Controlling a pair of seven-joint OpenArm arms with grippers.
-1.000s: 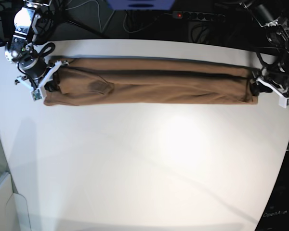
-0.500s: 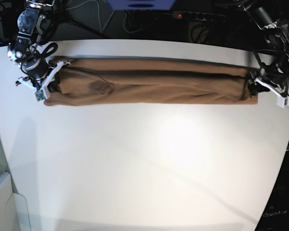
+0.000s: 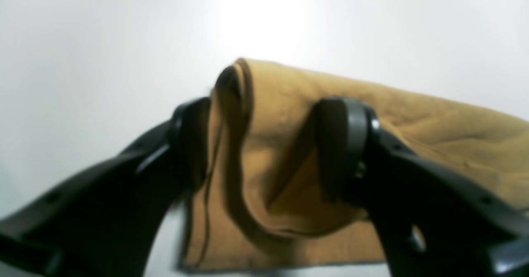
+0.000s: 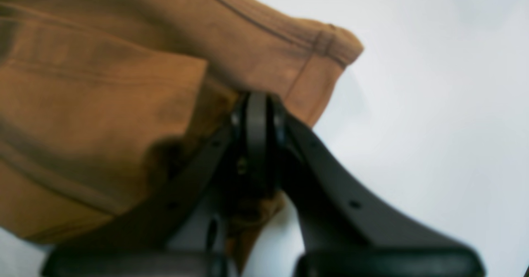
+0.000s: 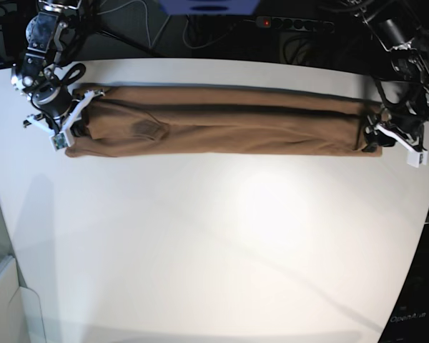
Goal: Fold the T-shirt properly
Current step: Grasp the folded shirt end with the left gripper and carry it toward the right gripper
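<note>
The tan T-shirt [image 5: 229, 128] lies folded into a long narrow band across the far part of the white table [image 5: 214, 250], with a darker spot [image 5: 141, 128] near its left end. My left gripper [image 5: 374, 134] is at the band's right end. In the left wrist view it [image 3: 268, 144] is open, with a loose fold of the shirt [image 3: 434, 136] between its spread fingers. My right gripper [image 5: 75, 121] is at the band's left end. In the right wrist view it [image 4: 256, 115] is shut on the shirt's hemmed edge [image 4: 103, 103].
A power strip [image 5: 293, 23] and cables lie in the dark area behind the table's far edge. The right arm's body [image 5: 39, 43] stands at the far left corner, and the left arm's body [image 5: 404, 43] at the far right corner.
The left gripper at the band's right end has shifted slightly inward and toward the front. The right gripper has turned a little at the left end. The shirt has hardly moved.
</note>
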